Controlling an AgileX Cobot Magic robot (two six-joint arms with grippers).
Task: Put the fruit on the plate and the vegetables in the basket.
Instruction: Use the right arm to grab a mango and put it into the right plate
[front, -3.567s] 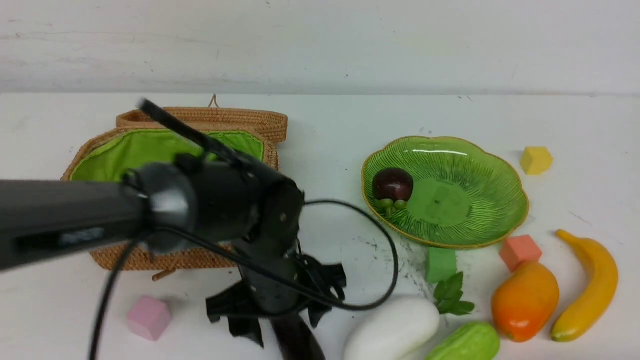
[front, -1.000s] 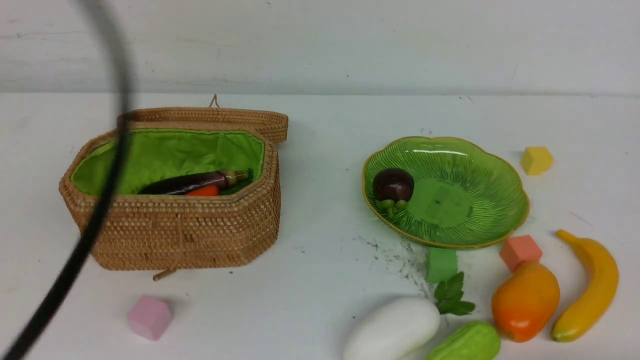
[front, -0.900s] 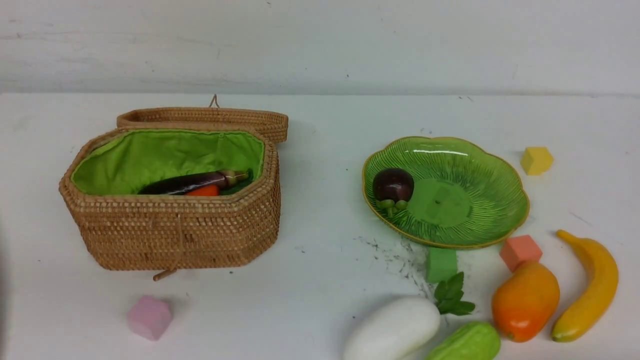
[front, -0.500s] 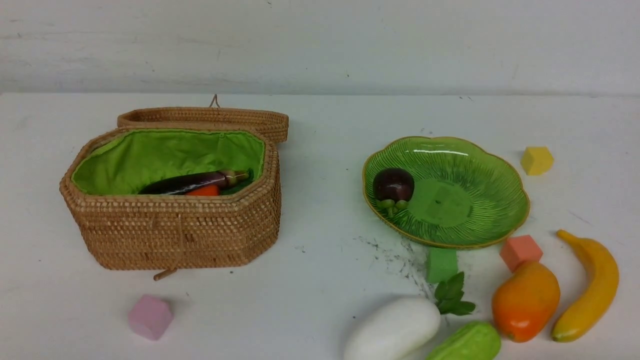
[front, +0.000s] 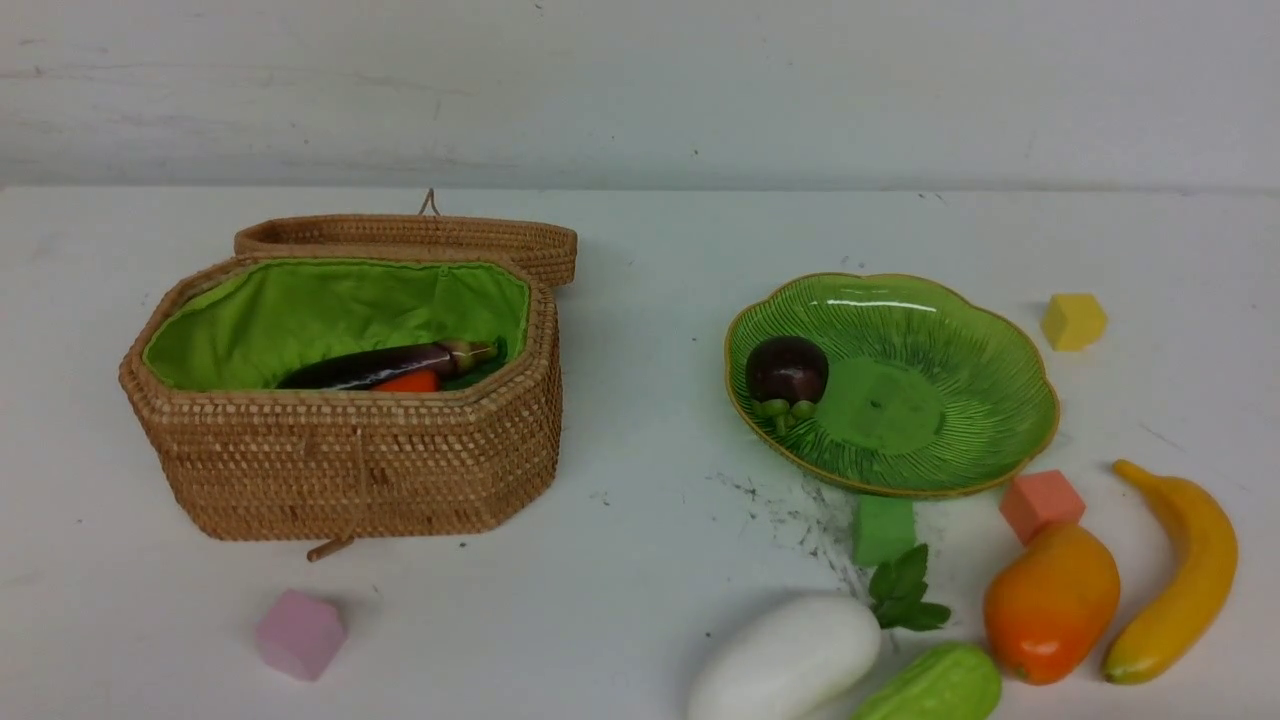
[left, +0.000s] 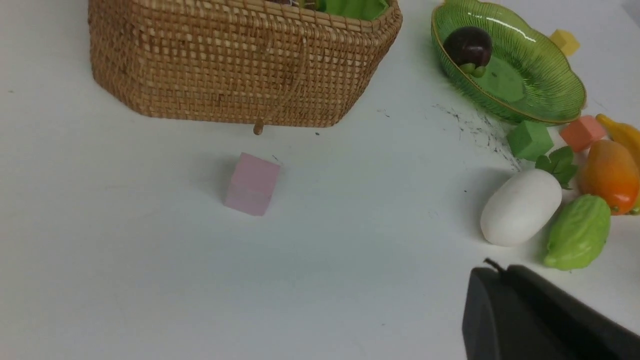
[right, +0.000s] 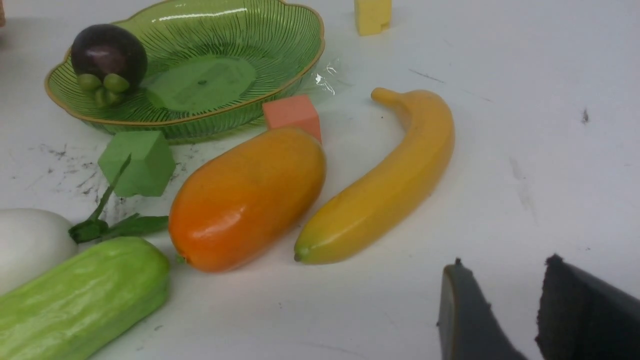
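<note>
One banana (right: 390, 185) lies on the desk (right: 500, 100) just ahead of the right pincer (right: 505, 262), jaws parted and empty; its long axis runs away toward the plate (right: 280, 65). Left pincer (left: 495, 274): closed, farther off.

Three fruits (front: 1050, 602), four vegetables (front: 785, 660), four foam cubes (front: 299, 634), one plate (front: 960, 360) and one basket (front: 350, 465)

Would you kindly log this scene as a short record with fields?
in basket: eggplant, carrot
on plate: mangosteen
vegetables on table: radish, cucumber
fruit on table: mango, banana
left gripper: shut, empty
right gripper: open, empty
</note>
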